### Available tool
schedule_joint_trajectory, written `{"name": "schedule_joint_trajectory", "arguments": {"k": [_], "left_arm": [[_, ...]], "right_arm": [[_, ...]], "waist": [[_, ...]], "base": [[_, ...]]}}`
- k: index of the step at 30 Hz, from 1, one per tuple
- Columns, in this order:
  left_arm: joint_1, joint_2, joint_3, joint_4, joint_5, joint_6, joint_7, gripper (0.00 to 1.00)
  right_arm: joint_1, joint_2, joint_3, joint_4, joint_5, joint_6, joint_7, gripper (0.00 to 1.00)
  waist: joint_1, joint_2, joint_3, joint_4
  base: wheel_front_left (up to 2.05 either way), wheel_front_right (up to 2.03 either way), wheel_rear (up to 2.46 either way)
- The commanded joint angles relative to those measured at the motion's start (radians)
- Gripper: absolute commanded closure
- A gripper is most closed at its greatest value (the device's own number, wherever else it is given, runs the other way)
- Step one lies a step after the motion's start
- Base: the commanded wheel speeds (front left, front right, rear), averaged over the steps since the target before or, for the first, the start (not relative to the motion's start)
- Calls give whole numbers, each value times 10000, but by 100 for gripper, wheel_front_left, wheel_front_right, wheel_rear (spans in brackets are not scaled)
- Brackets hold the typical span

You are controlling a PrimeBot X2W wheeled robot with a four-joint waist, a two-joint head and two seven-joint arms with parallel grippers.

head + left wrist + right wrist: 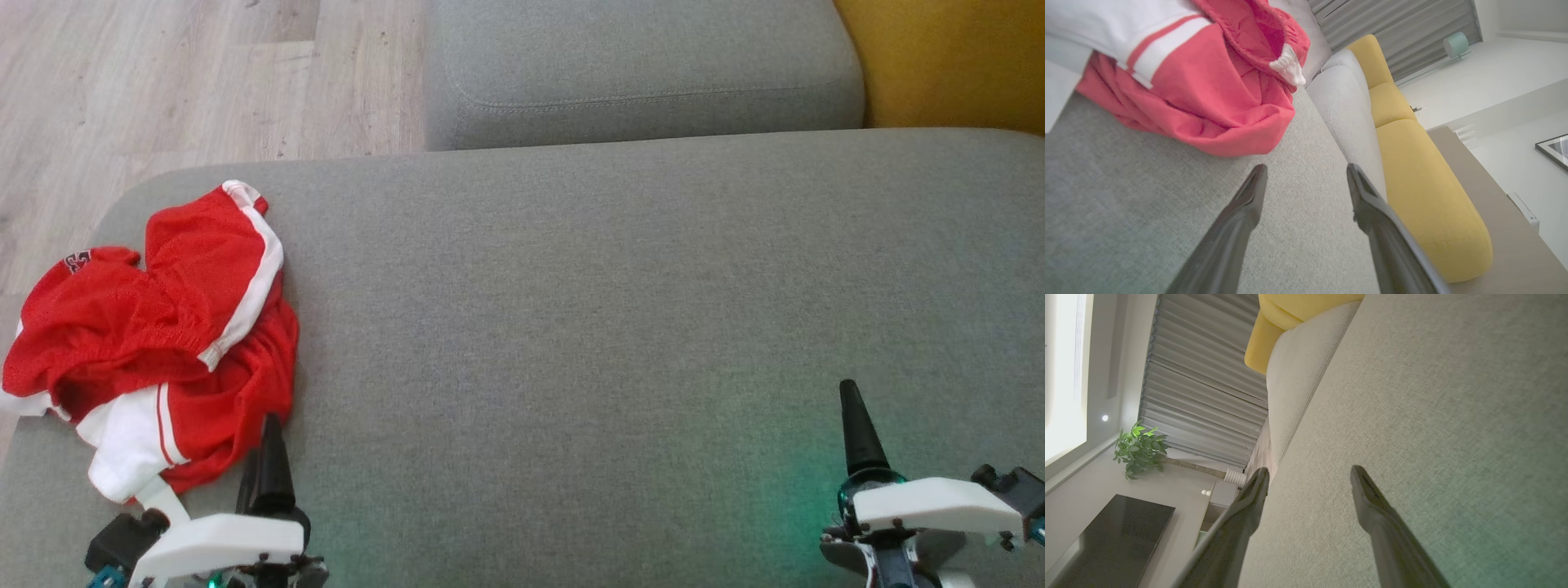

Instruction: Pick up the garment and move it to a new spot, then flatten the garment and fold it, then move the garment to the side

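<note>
Both jaws wide open, empty | garment (180, 310) crumpled, red-white | dark print (77, 261) unreadable | on grey sofa (612, 327)

The crumpled garment (155, 327) blocks the left end of the seat cushion (620, 343). Right of the garment the seat lies open, with a second cushion (637, 73) beyond.

a home living room; grey sofa (653, 327); curtains (1200, 388); houseplant (1139, 449)

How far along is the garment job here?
Done: nothing yet; the red-and-white garment lies crumpled at the left end of the grey cushion. In hand: the left end effector, open, points at its near edge without touching; the right end effector hangs open over bare cushion. Left: pick up, move, flatten, fold, set aside.
</note>
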Motion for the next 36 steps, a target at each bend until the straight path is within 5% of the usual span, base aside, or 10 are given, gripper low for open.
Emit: {"name": "schedule_joint_trajectory", "arguments": {"k": [1,17,36], "left_arm": [[-448,50,-1,-432,368,83,-149,0],[-482,153,-604,-813,2568,896,-623,0],[-320,165,-1268,-1153,4704,1261,-1157,0]], "right_arm": [[-356,-40,158,-382,-328,27,-149,0],[-357,-52,553,-547,-2380,37,-620,0],[-208,-66,1292,-552,-4844,49,-1150,0]], "waist": [[0,0,-13,-1],[0,0,-103,-60],[0,0,-316,-5]], "base": [[0,0,0],[0,0,0],[0,0,0]]}}
